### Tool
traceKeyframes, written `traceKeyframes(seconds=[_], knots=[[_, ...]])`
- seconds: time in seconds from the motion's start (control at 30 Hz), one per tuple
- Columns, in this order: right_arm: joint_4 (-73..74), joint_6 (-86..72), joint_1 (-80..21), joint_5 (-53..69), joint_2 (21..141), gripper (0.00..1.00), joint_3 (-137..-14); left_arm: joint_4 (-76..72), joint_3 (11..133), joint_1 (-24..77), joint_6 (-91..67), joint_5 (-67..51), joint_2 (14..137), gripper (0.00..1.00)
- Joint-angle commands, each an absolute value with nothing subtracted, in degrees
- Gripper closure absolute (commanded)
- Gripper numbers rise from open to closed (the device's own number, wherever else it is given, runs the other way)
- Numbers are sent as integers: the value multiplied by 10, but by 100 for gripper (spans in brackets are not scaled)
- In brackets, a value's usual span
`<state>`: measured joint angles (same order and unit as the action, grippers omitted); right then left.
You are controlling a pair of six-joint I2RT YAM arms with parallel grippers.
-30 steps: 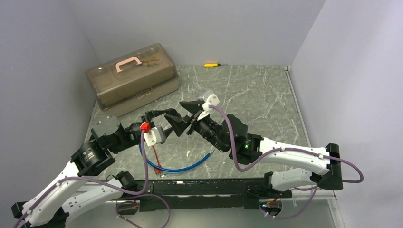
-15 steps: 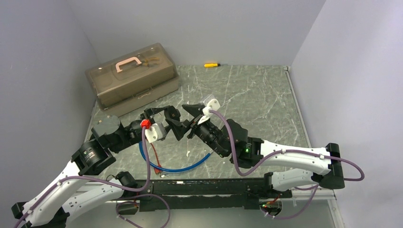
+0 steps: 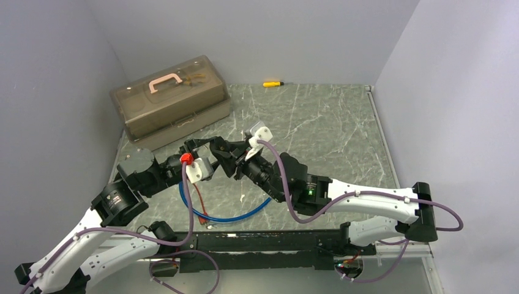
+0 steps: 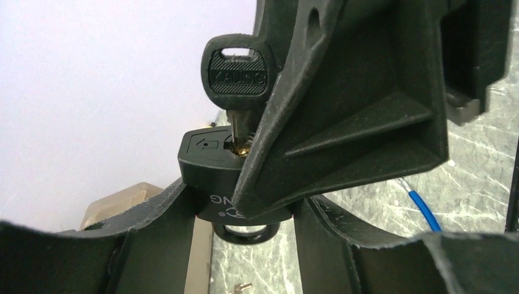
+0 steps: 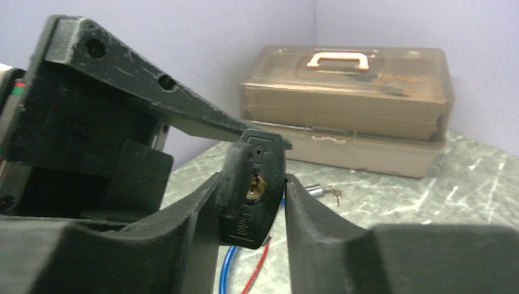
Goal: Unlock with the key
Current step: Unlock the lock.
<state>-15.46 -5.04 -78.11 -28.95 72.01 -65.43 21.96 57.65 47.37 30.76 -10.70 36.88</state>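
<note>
A black padlock hangs above the table, gripped by its narrow sides in my left gripper. The black-headed key stands in its brass keyway. My right gripper has come in across it. One finger lies against the key head and the other touches the padlock's edge, with no gap showing on either side. In the top view the left gripper and the right gripper meet at the table's left middle, where the padlock is mostly hidden.
A brown lidded toolbox with a pink handle stands at the back left. A yellow screwdriver lies at the far edge. Blue cable and red cable loop below the grippers. Small spare keys lie on the table before the toolbox.
My right gripper stayed at the padlock and its jaws narrowed around the key. The left arm stayed put, still holding the padlock.
</note>
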Motion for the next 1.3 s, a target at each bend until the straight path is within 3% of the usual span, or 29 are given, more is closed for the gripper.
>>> traceKeyframes(seconds=[0.0,0.03,0.17,0.2,0.27,0.33,0.37,0.43,0.47,0.8,0.97,1.13,1.27], knots=[[-145,-62,-776,-283,716,74,-667,138,611,472,302,-152,352,100],[-146,-62,-773,-282,711,84,-664,139,612,471,301,-167,350,100],[-141,-44,-768,-265,684,97,-657,158,621,465,297,-223,348,100],[-138,-39,-766,-256,674,100,-656,167,624,465,293,-240,349,96],[-129,-29,-760,-225,653,100,-652,187,630,463,289,-273,349,78],[-108,-20,-755,-201,632,100,-656,205,633,463,281,-292,351,35],[-96,-13,-753,-189,623,100,-658,217,636,463,277,-303,353,23],[-73,-6,-752,-169,605,100,-661,236,645,463,263,-310,356,4],[-62,-5,-752,-159,598,100,-663,245,651,463,254,-309,358,1],[11,32,-752,-27,579,100,-708,351,699,429,200,-381,402,1],[54,40,-752,50,602,100,-757,406,734,344,181,-516,456,1],[69,47,-751,75,613,100,-784,452,741,323,197,-603,476,1],[67,52,-751,86,625,100,-796,440,731,323,180,-659,474,12]])
